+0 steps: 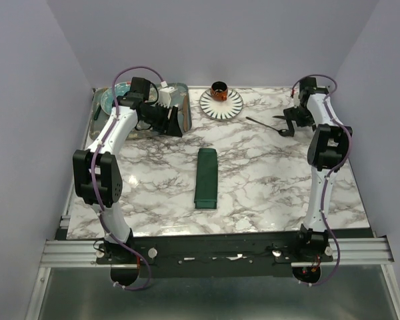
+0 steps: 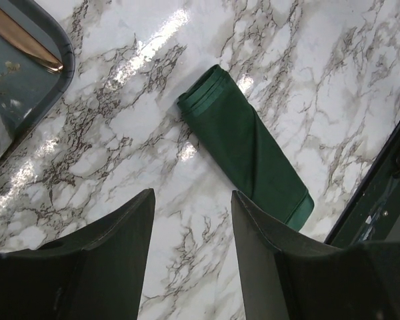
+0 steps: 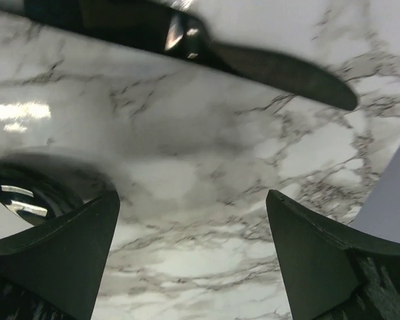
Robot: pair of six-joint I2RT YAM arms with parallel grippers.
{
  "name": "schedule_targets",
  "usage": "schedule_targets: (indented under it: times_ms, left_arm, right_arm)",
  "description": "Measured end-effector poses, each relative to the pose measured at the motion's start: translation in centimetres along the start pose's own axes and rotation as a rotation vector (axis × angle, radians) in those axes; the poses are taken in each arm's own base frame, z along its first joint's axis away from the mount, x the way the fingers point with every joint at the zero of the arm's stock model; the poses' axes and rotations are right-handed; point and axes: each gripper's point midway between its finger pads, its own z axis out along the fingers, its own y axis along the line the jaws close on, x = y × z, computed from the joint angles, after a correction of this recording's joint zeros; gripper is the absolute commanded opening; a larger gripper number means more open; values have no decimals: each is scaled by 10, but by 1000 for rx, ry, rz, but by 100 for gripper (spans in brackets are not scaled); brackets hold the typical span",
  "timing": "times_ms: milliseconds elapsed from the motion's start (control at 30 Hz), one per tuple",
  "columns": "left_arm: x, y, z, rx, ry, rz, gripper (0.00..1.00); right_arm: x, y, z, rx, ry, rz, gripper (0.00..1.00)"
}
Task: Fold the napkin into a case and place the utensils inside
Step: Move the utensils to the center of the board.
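Top: case (image 1: 206,178) flat mid-table, long axis near-to-far, prob. parked where both arms reach; L gripper (image 1: 175,121) over tray (image 1: 173,84), R gripper (image 1: 288,127) far right by utensils (image 1: 261,122). L wrist: case lies diag., jaws part-open, empty. R wrist: jaws wide, nothing held, black utensil (image 3: 280,73) crosses just ahead, likely pick line-up.

- Case (image 1: 207,178): dark green, slightly shiny cloth, folded to a long narrow flat rectangle. Lies flat mid-table, long axis near–far. Stacked fold edges show at one short end.
- Knife (image 1: 263,124): slim, black, flat on table, far right, well apart from case.
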Motion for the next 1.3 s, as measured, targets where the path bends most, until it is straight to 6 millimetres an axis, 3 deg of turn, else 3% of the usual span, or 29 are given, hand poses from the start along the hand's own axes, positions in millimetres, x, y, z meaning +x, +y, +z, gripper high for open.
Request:
schedule_targets:
  times_ms: [133,233,367,533,633,767,1000,1167,1300]
  left_arm:
    - [0,-1,0,4,-2,1,60]
    - [-1,-1,0,8,-3,1,60]
    - [1,-2,1,14,0,-4,60]
    - [1,-2,1,15,0,-10,60]
    - [1,-2,0,13,-2,-18,60]
    - [-1,-2,-1,11,-6,-21,60]
    - [-7,-1,-5,6,-21,-17,60]
    - [-13,1,-9,-2,-38,-17,60]
    - [-13,3,-10,-5,-40,-23,60]
  right_arm:
    - [15,17,-8,-74,35,-21,100]
    - [7,18,-15,-95,-2,34,100]
    - [-27,2,-24,-55,-134,140,100]
    - [-80,-42,-52,104,-316,228,100]
    - [-96,-59,-60,195,-378,258,100]
    - [-96,-70,-44,302,-362,265,100]
    - [-71,-77,22,462,-222,188,100]
    - [-71,-81,23,478,-222,164,100]
    - [-69,-74,23,417,-222,142,100]
